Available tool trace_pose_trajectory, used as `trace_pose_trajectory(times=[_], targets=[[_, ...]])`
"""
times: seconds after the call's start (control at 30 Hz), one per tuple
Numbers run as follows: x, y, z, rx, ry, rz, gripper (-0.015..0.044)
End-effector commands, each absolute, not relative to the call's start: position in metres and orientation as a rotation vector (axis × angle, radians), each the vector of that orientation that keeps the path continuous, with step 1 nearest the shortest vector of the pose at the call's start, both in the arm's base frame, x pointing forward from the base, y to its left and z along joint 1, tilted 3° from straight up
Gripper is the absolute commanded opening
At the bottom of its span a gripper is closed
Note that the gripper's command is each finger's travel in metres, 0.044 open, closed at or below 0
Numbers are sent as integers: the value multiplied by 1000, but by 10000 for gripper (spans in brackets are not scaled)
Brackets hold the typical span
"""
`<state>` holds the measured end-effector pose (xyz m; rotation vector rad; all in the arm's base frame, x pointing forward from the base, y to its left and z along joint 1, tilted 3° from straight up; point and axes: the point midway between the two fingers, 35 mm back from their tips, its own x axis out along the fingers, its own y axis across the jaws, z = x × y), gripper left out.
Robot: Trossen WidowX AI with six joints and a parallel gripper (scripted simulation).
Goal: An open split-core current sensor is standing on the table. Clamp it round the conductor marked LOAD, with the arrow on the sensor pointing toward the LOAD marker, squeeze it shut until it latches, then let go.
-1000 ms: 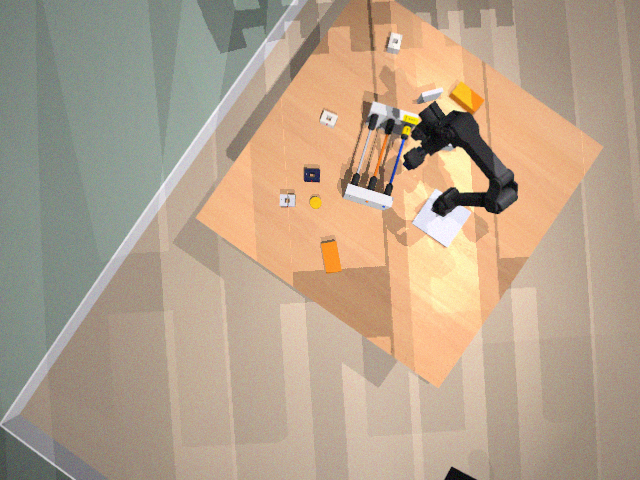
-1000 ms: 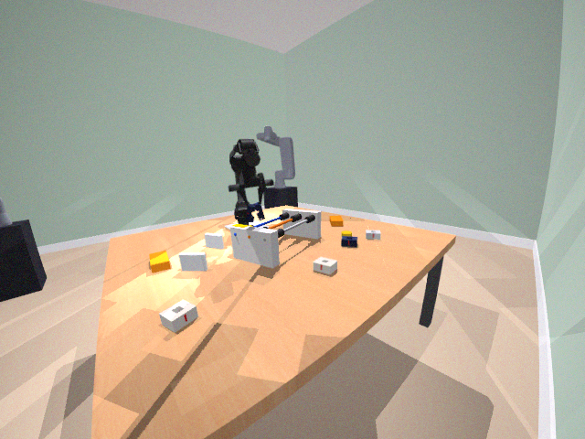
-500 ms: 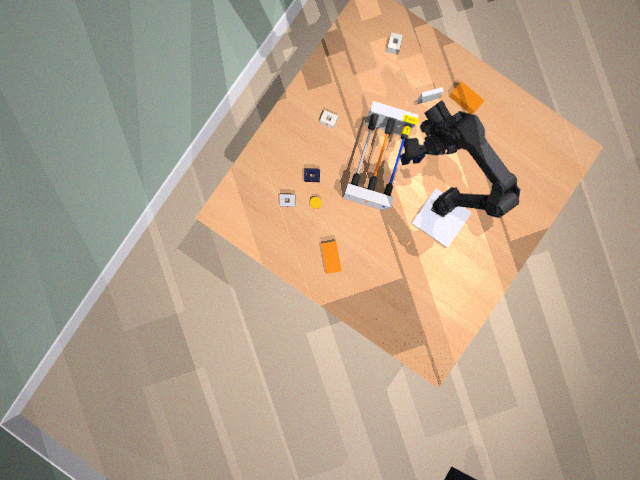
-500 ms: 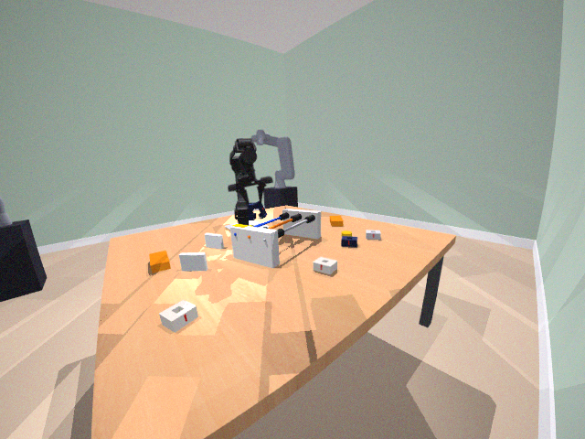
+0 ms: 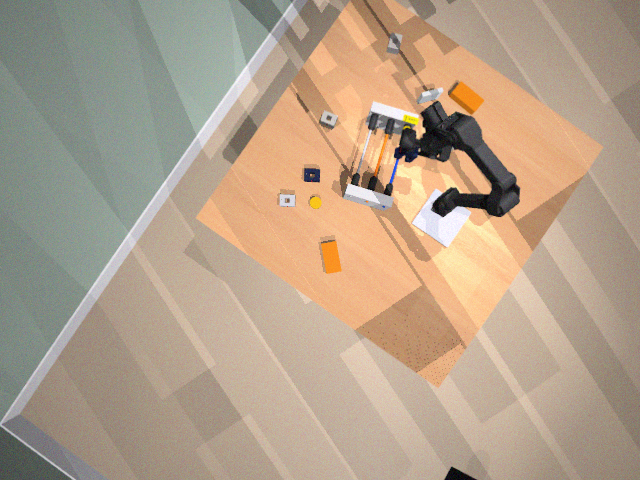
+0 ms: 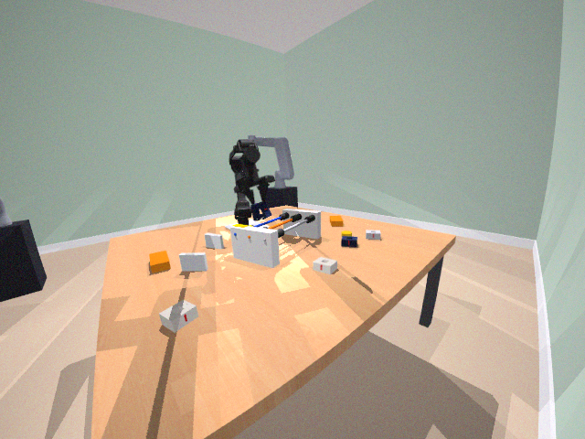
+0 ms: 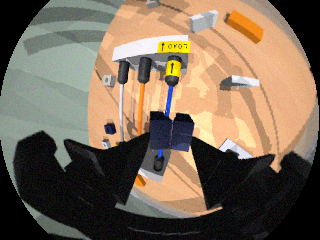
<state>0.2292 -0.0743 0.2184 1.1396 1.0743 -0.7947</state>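
The dark navy current sensor (image 5: pixel 408 153) (image 6: pixel 259 208) (image 7: pixel 182 134) is between the fingers of my gripper (image 7: pixel 170 138), which is shut on it. Its two halves show side by side with a narrow gap. The blue conductor (image 5: pixel 394 170) (image 6: pixel 267 220) (image 7: pixel 169 100) carries a yellow sleeve with an arrow (image 7: pixel 173 69) beside the yellow LOAD label (image 5: pixel 411 119) (image 7: pixel 174 47). In the wrist view the conductor passes behind the sensor and shows again beyond it. In the exterior view the sensor is at or just above the conductor. The sensor's arrow is not visible, and I cannot tell whether the conductor is inside the opening.
The orange conductor (image 5: pixel 381 155) (image 7: pixel 141 107) and white conductor (image 5: pixel 363 152) (image 7: pixel 121 107) run alongside, between white end blocks (image 5: pixel 368 197) (image 6: pixel 255 246). Another navy box (image 5: pixel 311 172) (image 6: pixel 349 241), a yellow disc (image 5: pixel 315 202), orange blocks (image 5: pixel 467 98) (image 5: pixel 330 256) and several pale boxes stand around.
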Motion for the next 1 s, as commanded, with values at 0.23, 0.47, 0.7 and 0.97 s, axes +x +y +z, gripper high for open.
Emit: trace_pose_trajectory(times=[0.23,0.47,0.7,0.97], targets=[[237,-73,209,1196,1054,-821,0],[241,-73,199,1196,1054,-820,0],[245,-73,188,1196,1054,-820,0],[249,-72,176,1196,1053,-820,0]])
